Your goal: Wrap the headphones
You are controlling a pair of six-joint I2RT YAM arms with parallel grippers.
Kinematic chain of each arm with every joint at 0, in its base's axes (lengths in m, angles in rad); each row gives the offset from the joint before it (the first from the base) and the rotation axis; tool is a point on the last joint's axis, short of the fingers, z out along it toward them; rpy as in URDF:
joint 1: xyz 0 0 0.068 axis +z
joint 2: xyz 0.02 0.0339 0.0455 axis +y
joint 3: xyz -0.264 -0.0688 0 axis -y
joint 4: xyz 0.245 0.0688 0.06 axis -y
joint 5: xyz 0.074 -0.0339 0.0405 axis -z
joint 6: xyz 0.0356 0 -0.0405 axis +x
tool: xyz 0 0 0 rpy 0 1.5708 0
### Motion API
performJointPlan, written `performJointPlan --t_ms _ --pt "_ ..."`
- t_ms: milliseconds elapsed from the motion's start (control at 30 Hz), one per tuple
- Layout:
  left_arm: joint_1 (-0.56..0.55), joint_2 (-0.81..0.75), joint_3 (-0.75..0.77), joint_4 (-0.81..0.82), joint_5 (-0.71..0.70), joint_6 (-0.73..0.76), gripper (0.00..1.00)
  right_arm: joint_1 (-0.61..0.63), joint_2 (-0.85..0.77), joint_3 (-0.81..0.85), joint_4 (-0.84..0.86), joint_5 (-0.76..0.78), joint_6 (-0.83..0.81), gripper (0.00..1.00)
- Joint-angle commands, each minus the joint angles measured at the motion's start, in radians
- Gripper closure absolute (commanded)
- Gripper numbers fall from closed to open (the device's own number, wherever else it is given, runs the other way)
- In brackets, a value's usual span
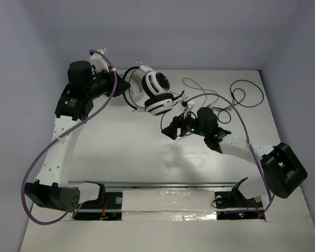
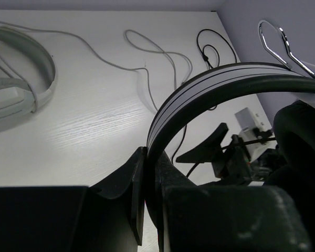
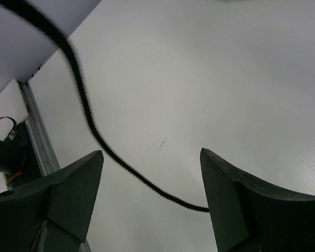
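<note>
The headphones [image 1: 158,93], with white earcups and black pads, hang lifted at the back middle. My left gripper [image 1: 126,88] is shut on their thin white-and-black headband; in the left wrist view the band [image 2: 210,86] arches out from between my fingers [image 2: 138,173]. Their long black cable [image 1: 240,94] trails off in loops to the right. My right gripper [image 1: 171,129] is open just in front of the earcups. In the right wrist view [image 3: 151,152] a stretch of black cable [image 3: 121,164] runs between the open jaws and reaches the right finger [image 3: 236,199].
Light-grey headphones [image 2: 21,79] lie on the table beyond the held pair, and their grey cable [image 2: 147,68] snakes toward the black cable loops [image 2: 210,50]. The grey cable also shows in the top view [image 1: 197,86]. Walls close the table at the back and sides.
</note>
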Motion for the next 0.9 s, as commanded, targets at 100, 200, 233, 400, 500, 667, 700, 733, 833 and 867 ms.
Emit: performJointPlan --t_ms 100,200,233,400,500,667,700,733,833,867 --pt "-0.004 -0.030 0.027 0.147 0.085 -0.091 1.00 0.008 0.084 -0.045 0.244 -0.011 0.092 0.19" --pt "-0.004 -0.030 0.005 0.173 0.094 -0.103 1.00 0.008 0.119 -0.050 0.274 -0.001 0.112 0.21" --pt "-0.004 -0.030 0.005 0.175 0.094 -0.109 1.00 0.008 0.126 -0.055 0.284 0.018 0.115 0.22" --pt "-0.004 -0.021 0.026 0.198 0.113 -0.131 1.00 0.008 0.156 -0.084 0.331 0.027 0.150 0.27" --pt "-0.004 -0.024 0.033 0.211 0.107 -0.160 1.00 0.008 0.169 -0.101 0.362 0.049 0.172 0.36" --pt "-0.004 -0.046 -0.024 0.267 0.032 -0.212 1.00 0.008 0.167 -0.098 0.333 0.076 0.237 0.82" --pt "-0.004 -0.047 -0.058 0.282 0.000 -0.234 1.00 0.008 0.167 -0.090 0.284 0.082 0.242 0.86" --pt "-0.004 -0.046 -0.076 0.293 -0.013 -0.247 1.00 0.008 0.164 -0.081 0.252 0.104 0.244 0.93" --pt "-0.004 -0.066 -0.186 0.363 -0.085 -0.321 1.00 0.036 0.121 -0.065 0.143 0.159 0.270 1.00" --pt "-0.004 -0.073 -0.219 0.416 -0.118 -0.350 1.00 0.051 0.107 -0.055 0.076 0.185 0.279 1.00"
